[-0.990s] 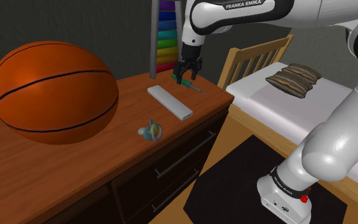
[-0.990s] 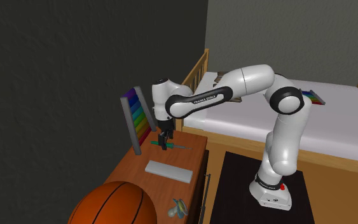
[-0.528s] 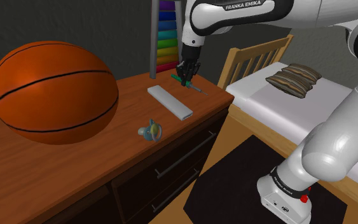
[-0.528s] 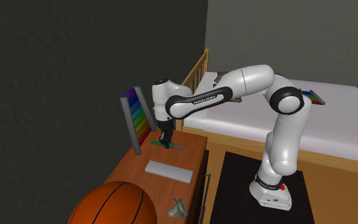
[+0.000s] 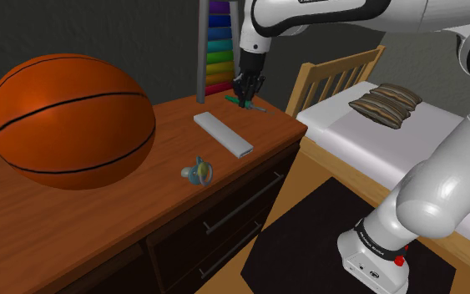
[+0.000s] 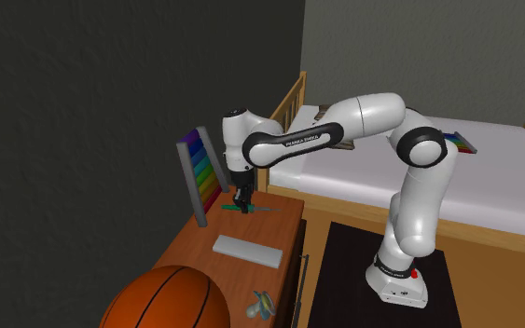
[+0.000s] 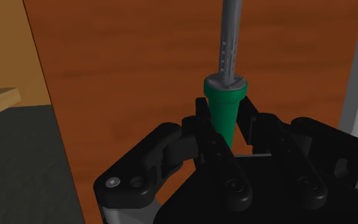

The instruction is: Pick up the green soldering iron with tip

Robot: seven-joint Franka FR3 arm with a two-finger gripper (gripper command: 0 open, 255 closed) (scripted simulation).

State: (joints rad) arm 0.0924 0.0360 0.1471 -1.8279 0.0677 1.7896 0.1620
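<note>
The green soldering iron (image 7: 224, 109) with its grey metal tip (image 7: 230, 38) is clasped between my black fingers (image 7: 204, 130). My gripper (image 7: 227, 130) is shut on its green handle. In the shoulder view my gripper (image 5: 245, 93) hangs a little above the far end of the wooden dresser (image 5: 141, 205), with the soldering iron (image 5: 252, 103) lifted off the surface. The second exterior view has my gripper (image 6: 242, 202) holding the soldering iron (image 6: 256, 209) level just over the dresser top, beside the rainbow abacus (image 6: 198, 168).
A large basketball (image 5: 70, 121) takes up the shoulder view's left of the dresser. A grey flat bar (image 5: 223, 134) and a blue pacifier (image 5: 198, 171) lie between it and my gripper. The rainbow abacus (image 5: 217, 46) stands behind; a bed (image 5: 408, 134) with wooden headboard is to the right.
My gripper shut on the soldering iron and has risen slightly, lifting it off the dresser top.
</note>
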